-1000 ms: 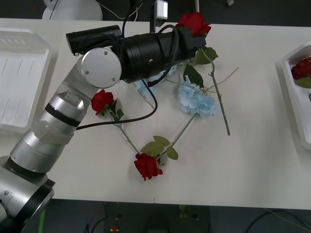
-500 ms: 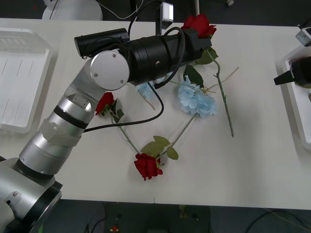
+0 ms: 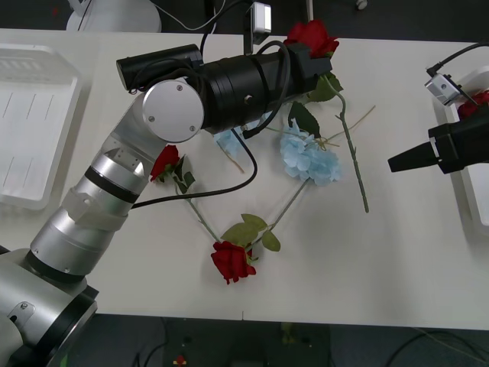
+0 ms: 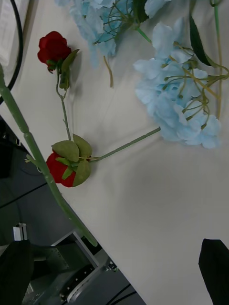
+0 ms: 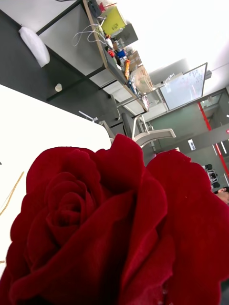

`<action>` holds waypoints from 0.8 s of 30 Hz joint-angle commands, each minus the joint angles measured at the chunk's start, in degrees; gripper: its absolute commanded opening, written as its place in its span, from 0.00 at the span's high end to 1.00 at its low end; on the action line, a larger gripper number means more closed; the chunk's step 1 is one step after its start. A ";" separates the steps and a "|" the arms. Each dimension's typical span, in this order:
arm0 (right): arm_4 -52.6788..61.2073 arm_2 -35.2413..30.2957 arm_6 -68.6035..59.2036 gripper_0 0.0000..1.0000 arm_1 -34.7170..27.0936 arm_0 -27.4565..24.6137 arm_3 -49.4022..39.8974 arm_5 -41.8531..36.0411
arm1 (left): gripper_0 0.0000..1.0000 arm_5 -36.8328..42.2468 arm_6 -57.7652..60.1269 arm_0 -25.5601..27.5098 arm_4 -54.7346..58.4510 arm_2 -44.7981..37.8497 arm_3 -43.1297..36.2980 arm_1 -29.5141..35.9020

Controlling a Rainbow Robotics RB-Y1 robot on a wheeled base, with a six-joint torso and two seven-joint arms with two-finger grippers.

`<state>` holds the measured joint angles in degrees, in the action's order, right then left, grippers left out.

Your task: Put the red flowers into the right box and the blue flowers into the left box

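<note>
I see white table (image 3: 397, 260) under everything — dark floor beyond far edge. Through left wrist camera: cluttered shelf (image 5: 117, 52), whiteboard (image 5: 183, 88), white chair frame (image 5: 143, 136) — all behind table.

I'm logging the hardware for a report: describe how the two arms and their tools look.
The left arm has silver, ringed segments with a round silver joint cap, then a black cylindrical forearm with black cables looped along it. The right tool is black and tapered, with a small grey box and a thin black cable above it. Its black fingers show in the right wrist view.
</note>
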<state>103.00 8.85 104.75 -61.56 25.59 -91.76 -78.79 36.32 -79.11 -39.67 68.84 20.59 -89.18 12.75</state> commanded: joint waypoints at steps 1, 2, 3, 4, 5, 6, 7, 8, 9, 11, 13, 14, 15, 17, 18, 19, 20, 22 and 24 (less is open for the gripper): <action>1.06 -1.82 1.34 0.00 3.29 -0.36 -3.16 -0.32 | 1.00 -1.42 0.80 -1.90 -0.46 0.59 -0.73 -1.59; 0.36 -1.82 1.34 0.00 4.43 -0.36 -3.52 0.12 | 1.00 -1.42 0.89 -1.90 -0.46 0.59 -0.73 -1.59; -0.61 -1.82 1.34 0.00 5.49 -0.45 -3.78 0.39 | 1.00 -1.42 0.89 -1.90 -0.46 0.59 -0.73 -1.59; -1.49 -1.73 1.34 0.00 6.37 -0.45 -3.87 0.30 | 1.00 -1.51 0.98 -1.90 -0.46 0.59 -0.73 -1.59; -2.89 -1.73 1.34 0.00 7.86 -0.45 -4.13 0.30 | 1.00 -1.60 1.06 -1.90 -0.46 0.59 -0.73 -1.59; -3.51 -1.56 1.25 0.00 8.74 -0.45 -4.22 0.39 | 1.00 -1.60 1.06 -1.90 -0.46 0.59 -0.73 -1.59; -4.21 -1.21 1.25 0.00 9.62 -0.45 -4.22 0.30 | 1.00 -1.69 1.15 -1.90 -0.46 0.59 -0.73 -1.59; -4.83 -0.77 1.16 0.00 10.50 -0.45 -4.22 0.30 | 1.00 -1.60 1.15 -1.90 -0.46 0.59 -0.73 -1.59; -5.18 -0.50 1.07 0.00 11.11 -0.45 -4.22 0.48 | 1.00 -1.60 1.15 -1.90 -0.46 0.59 -0.73 -1.59; -5.88 0.20 0.90 0.00 11.91 -0.36 -4.22 1.00 | 1.00 -1.60 1.24 -1.90 -0.46 0.59 -0.73 -1.59; -5.97 0.99 0.64 0.00 12.17 -0.36 -4.22 1.88 | 1.00 -1.69 1.24 -1.90 -0.46 0.59 -0.73 -1.59; -5.79 1.34 0.46 0.07 12.17 -0.45 -4.22 2.32 | 1.00 -1.69 1.24 -1.90 -0.46 0.59 -0.73 -1.59; -5.62 1.52 0.37 0.10 12.17 -0.45 -4.22 2.32 | 1.00 -1.69 1.33 -1.90 -0.54 0.50 -0.73 -1.59; -5.71 1.78 0.28 0.11 11.99 -0.45 -4.22 2.32 | 1.00 -1.69 1.33 -1.90 -0.54 0.50 -0.73 -1.50; -5.71 2.05 0.20 0.12 11.73 -0.54 -4.22 2.23 | 1.00 -1.69 1.33 -1.82 -0.54 0.59 -0.73 -1.59; -5.71 2.66 0.02 0.12 11.47 -0.45 -4.22 2.23 | 1.00 -1.69 1.33 -1.82 -0.54 0.50 -0.73 -1.59; -5.62 3.10 -0.07 0.12 11.29 -0.54 -4.22 2.23 | 1.00 -1.69 1.33 -1.82 -0.54 0.59 -0.65 -1.50; -5.62 3.89 -0.16 0.13 10.76 -0.63 -4.22 2.23 | 1.00 -1.69 1.33 -1.82 -0.54 0.59 -0.65 -1.59; -5.62 4.07 -0.24 0.27 10.59 -0.71 -4.22 2.23 | 1.00 -1.60 1.42 -1.82 -0.54 0.59 -0.56 -1.50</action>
<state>97.38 11.75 104.74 -49.73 25.47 -94.10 -76.92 35.47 -79.09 -39.67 68.78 20.59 -89.16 12.73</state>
